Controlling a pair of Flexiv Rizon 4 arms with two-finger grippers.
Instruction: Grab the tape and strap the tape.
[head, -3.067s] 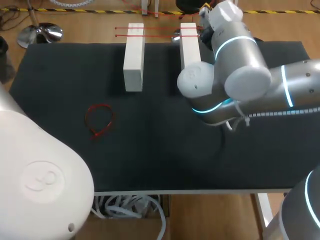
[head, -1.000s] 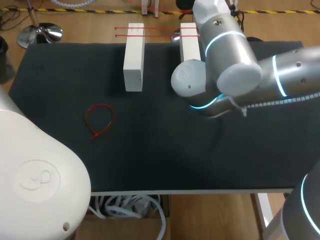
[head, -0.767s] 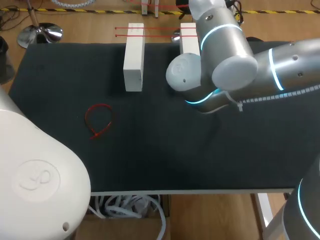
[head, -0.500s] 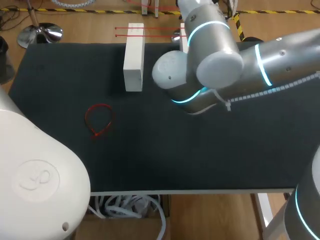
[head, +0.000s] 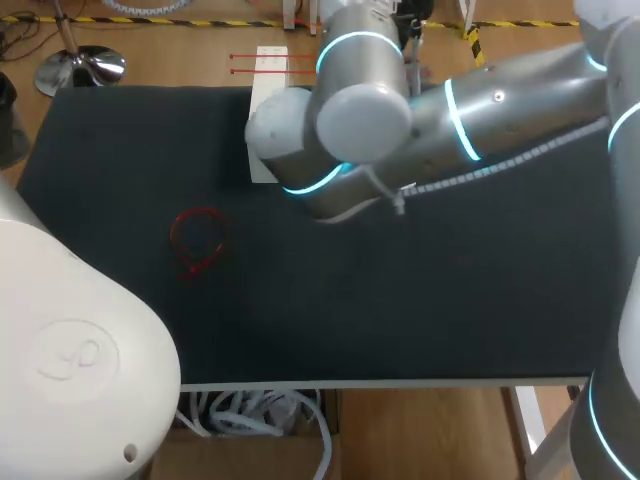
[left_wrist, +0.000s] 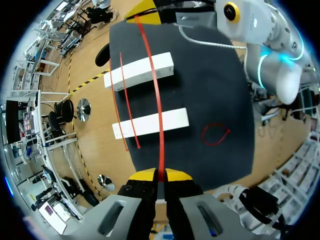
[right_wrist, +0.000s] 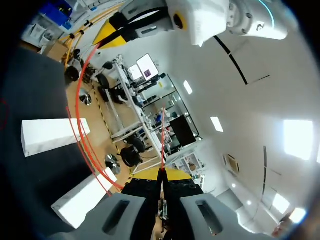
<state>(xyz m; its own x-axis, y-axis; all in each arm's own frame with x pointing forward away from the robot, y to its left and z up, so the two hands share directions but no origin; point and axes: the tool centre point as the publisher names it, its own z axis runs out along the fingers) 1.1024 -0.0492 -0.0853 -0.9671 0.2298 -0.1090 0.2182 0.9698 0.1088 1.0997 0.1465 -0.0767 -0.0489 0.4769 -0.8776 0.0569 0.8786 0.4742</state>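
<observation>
A long red tape (left_wrist: 156, 100) is stretched above the table between my two grippers. In the left wrist view my left gripper (left_wrist: 160, 174) is shut on one end, and my right gripper (left_wrist: 149, 14) pinches the far end. From the right wrist, my right gripper (right_wrist: 161, 174) is shut on the tape (right_wrist: 76, 115), which curves away to the left gripper (right_wrist: 111, 31); a short tail sticks up past the fingertips. Below lie two white blocks (left_wrist: 140, 70) (left_wrist: 150, 123) with two more red tapes (left_wrist: 121, 100) across them. Neither gripper shows in the head view.
A closed red tape loop (head: 198, 240) lies on the black mat (head: 300, 320) left of centre. My right arm (head: 400, 110) spans the back of the table and hides the right block; only the left block (head: 264, 70) shows. My left arm's white housing (head: 80, 350) fills the near left corner.
My right arm has swung leftward across the back of the table, from beside the right block to over both blocks. The loop and the blocks have stayed put.
</observation>
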